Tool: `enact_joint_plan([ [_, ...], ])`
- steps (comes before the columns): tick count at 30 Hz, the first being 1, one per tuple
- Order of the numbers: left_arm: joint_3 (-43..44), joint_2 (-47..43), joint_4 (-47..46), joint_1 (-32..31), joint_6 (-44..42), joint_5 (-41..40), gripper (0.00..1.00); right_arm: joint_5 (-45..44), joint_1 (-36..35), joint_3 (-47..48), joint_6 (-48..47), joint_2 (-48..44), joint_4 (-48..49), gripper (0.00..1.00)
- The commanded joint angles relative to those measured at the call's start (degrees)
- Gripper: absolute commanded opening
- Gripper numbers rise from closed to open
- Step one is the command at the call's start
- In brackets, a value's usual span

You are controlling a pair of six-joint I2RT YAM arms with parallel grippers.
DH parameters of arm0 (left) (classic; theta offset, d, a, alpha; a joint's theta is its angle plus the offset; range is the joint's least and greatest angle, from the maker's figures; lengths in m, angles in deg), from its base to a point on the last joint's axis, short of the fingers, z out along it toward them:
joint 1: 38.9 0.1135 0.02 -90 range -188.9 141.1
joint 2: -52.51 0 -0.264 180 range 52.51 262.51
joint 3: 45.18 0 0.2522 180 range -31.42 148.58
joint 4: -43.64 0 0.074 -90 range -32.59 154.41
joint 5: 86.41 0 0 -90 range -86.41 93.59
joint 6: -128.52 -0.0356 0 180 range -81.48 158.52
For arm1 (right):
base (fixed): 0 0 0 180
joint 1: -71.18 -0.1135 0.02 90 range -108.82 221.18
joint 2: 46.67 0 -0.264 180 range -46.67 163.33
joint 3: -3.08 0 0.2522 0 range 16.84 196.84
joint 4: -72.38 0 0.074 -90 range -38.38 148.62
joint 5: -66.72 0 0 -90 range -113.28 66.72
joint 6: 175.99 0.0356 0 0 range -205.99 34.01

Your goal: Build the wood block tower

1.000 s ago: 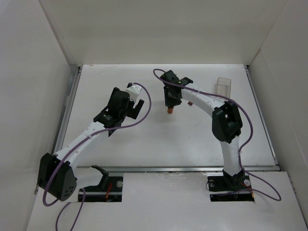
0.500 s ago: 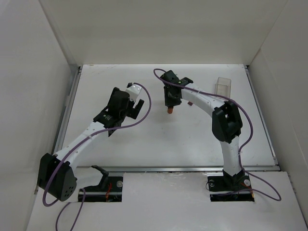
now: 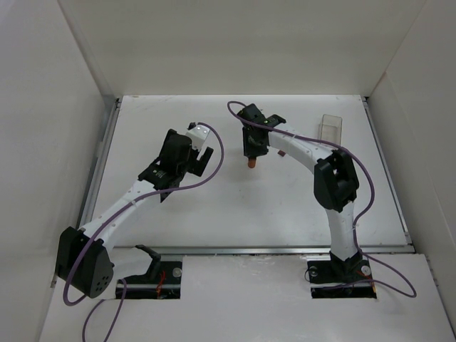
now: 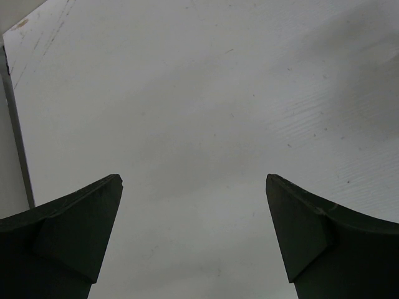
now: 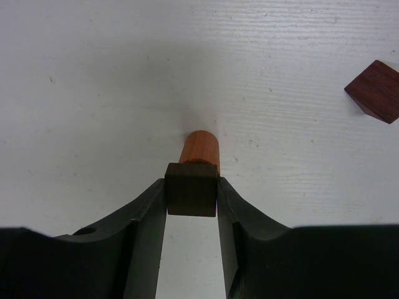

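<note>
My right gripper (image 5: 192,187) is shut on a dark brown cube-like block (image 5: 192,189) and holds it on top of an orange-brown short cylinder (image 5: 199,147) that stands upright on the white table. In the top view the cylinder (image 3: 251,163) shows just below the right gripper (image 3: 252,152) near the table's middle. A second reddish-brown block (image 5: 374,91) lies on the table at the right of the right wrist view. My left gripper (image 4: 193,187) is open and empty over bare table, left of the cylinder (image 3: 201,158).
A clear plastic rectangular container (image 3: 330,128) stands at the back right of the table. White walls enclose the table on the left, back and right. A metal rail (image 3: 100,164) runs along the left edge.
</note>
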Motion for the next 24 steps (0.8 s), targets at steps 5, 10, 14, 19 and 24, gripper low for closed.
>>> enact_joint_plan([
  [5,-0.29,-1.85,-1.74,0.29,0.37,0.61,1.00,-1.62,0.40,-0.01,0.82,0.45,1.57,0.49],
  [10,-0.29,-1.85,-1.74,0.29,0.37,0.61,1.00,-1.62,0.40,-0.53,0.82,0.45,1.57,0.59],
  [14,-0.29,-1.85,-1.74,0.29,0.37,0.61,1.00,-1.62,0.93,-0.53,0.82,-2.52,1.57,0.69],
  [19,-0.82,-2.38,-1.74,0.29,-0.15,0.00,1.00,0.47,6.28,-4.65,-1.20,-10.87,4.72,0.76],
  [24,-0.82,-2.38,-1.74,0.29,-0.16,0.00,1.00,8.47,15.22,-10.29,-6.47,-14.68,7.73,0.80],
])
